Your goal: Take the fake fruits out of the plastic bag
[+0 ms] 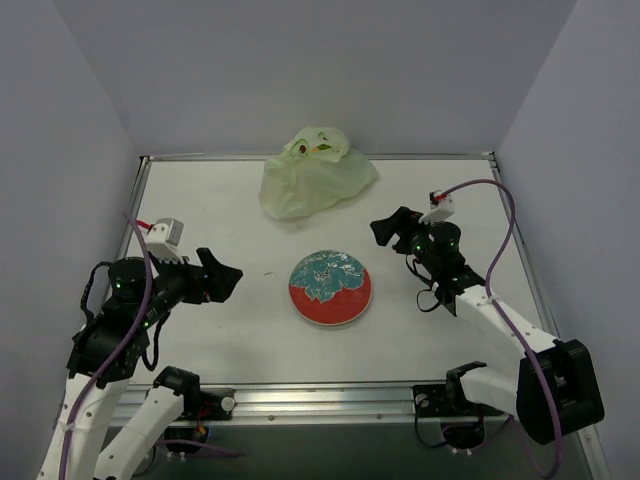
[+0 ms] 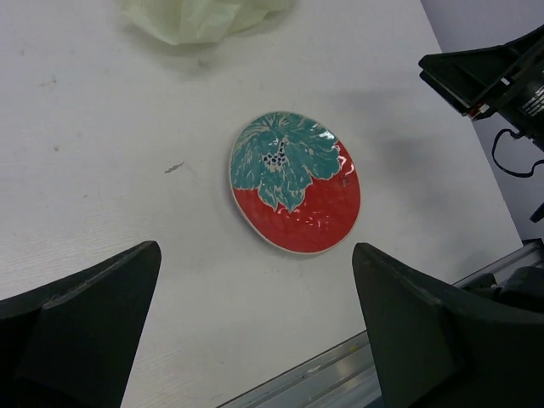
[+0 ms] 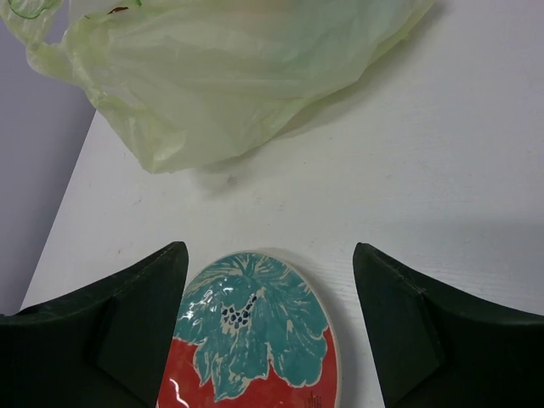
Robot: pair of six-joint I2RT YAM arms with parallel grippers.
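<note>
1. Both grippers are spread wide and hold nothing. My left gripper [image 1: 228, 281] hovers over the surface [image 1: 200, 215] left of the plate [image 1: 331, 318]. My right gripper [image 1: 386, 231] hovers to the plate's right, a little farther back.
2. Between them the plate lies flat, apart from both. Nothing else lies between either gripper and the bag [image 1: 312, 183].
3. That bag sits at the far edge of the surface, about midway across, close to the back wall [image 1: 320, 70] and well apart from the plate.
4. No fruits show clearly through the plastic. Dark and yellow spots near the bag's top could be print or fruit; I cannot tell which.
5. My left arm is folded, its forearm reaching right toward the plate. My right arm runs diagonally in from the near right corner, with the wrist bent. Its camera sees the plate's far half between the fingers and the bag beyond.
6. The bag is pale green, thin, crinkled and translucent, slumped in a lumpy mound with a bunched top. Round and glossy, the plate is red with a raised teal leaf and a pale rim. The surface is matt white with faint scuffs. My fingers are black and blocky.
</note>
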